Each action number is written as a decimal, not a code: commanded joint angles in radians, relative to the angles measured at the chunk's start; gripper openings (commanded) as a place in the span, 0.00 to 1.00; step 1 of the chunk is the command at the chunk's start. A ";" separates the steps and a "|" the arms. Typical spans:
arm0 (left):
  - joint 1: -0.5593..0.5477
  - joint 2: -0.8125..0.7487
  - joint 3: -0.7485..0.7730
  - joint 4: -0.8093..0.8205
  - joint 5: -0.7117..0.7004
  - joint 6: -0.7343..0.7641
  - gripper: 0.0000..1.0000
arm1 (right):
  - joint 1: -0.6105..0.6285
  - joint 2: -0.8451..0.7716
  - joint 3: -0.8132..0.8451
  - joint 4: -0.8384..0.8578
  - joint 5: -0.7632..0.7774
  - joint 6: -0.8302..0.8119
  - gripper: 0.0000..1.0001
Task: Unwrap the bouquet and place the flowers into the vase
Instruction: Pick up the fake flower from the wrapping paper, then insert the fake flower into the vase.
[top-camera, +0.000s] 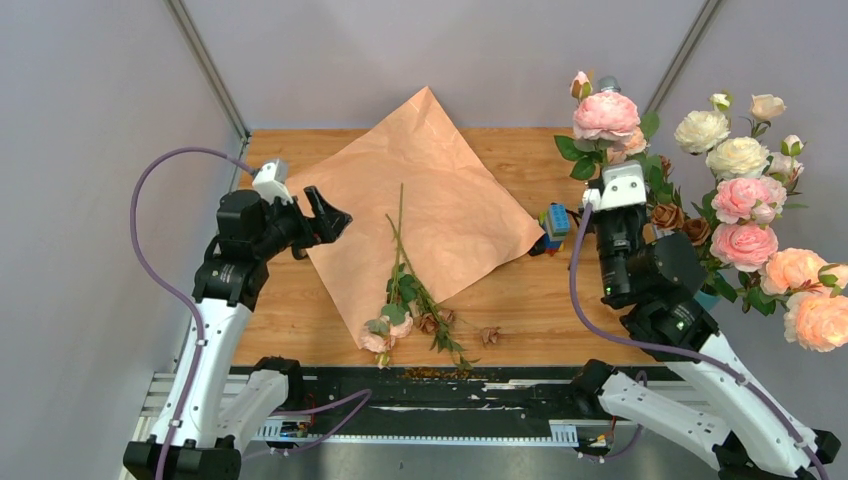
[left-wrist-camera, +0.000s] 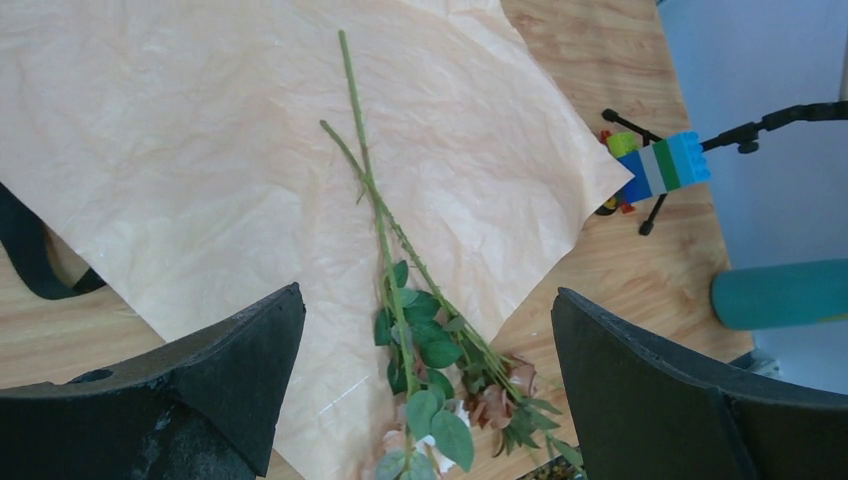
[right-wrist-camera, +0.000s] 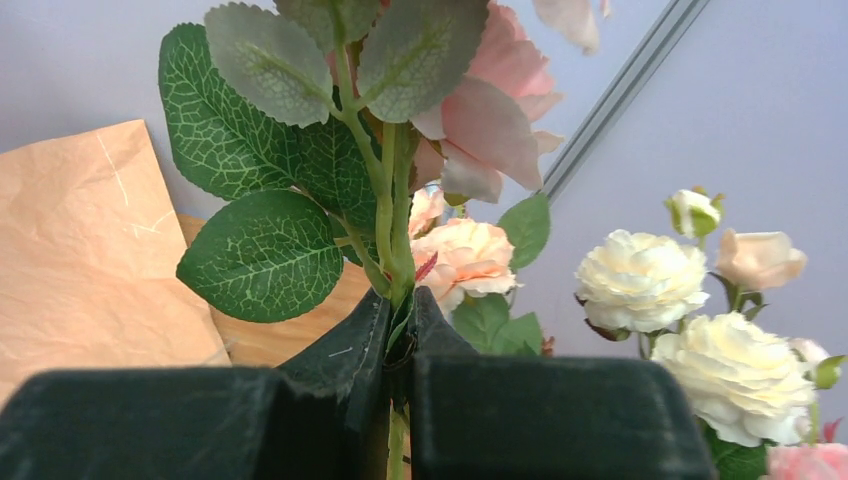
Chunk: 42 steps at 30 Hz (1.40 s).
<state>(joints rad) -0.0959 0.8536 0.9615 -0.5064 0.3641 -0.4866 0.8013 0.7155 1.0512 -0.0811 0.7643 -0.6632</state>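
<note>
Two thin green leafy flower stems (top-camera: 405, 290) lie loose on the tan kraft paper sheet (top-camera: 450, 190). Their cut ends point to the far side. Their small pink and cream heads hang over the paper's near corner, by the table's near edge. The paper is spread flat, a diamond across the middle of the wooden table (top-camera: 540, 300). A strip of black ribbon (left-wrist-camera: 25, 250) shows at the paper's left edge.

The left gripper (top-camera: 335, 218) hangs over the paper's left edge, jaws wide apart and holding nothing. The loose stems lie to its right and nearer the table's front edge, well apart from the fingers. In the left wrist view they run down between the two dark pads.

A few brown rose heads sit on bare wood just right of the pink heads.

The right gripper (right-wrist-camera: 400, 335) is raised at the table's right side, clamped on a pink rose stem (right-wrist-camera: 385, 200). Broad green leaves and the bloom stand just above the fingertips.

The small teal-blue vase (left-wrist-camera: 780, 295) shows at the right edge of the left wrist view, cropped, and partly behind the right arm in the top external view; whether it stands upright cannot be told.

A stack of coloured toy bricks (top-camera: 553, 225) touches the paper's right corner. A mass of pink, cream and peach-orange roses (top-camera: 745, 200) stands beside the right arm, on its right.
</note>
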 joint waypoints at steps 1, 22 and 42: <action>0.012 -0.038 -0.009 0.014 -0.030 0.108 1.00 | -0.020 -0.062 0.068 -0.063 -0.065 -0.103 0.00; 0.021 -0.013 -0.131 0.118 -0.023 0.211 1.00 | -0.020 -0.184 0.158 -0.077 -0.064 -0.427 0.00; 0.025 -0.024 -0.138 0.119 -0.007 0.224 1.00 | -0.051 -0.062 0.121 -0.011 -0.080 -0.399 0.00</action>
<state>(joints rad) -0.0814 0.8455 0.8230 -0.4091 0.3527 -0.2947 0.7795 0.6167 1.1751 -0.1398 0.7006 -1.0721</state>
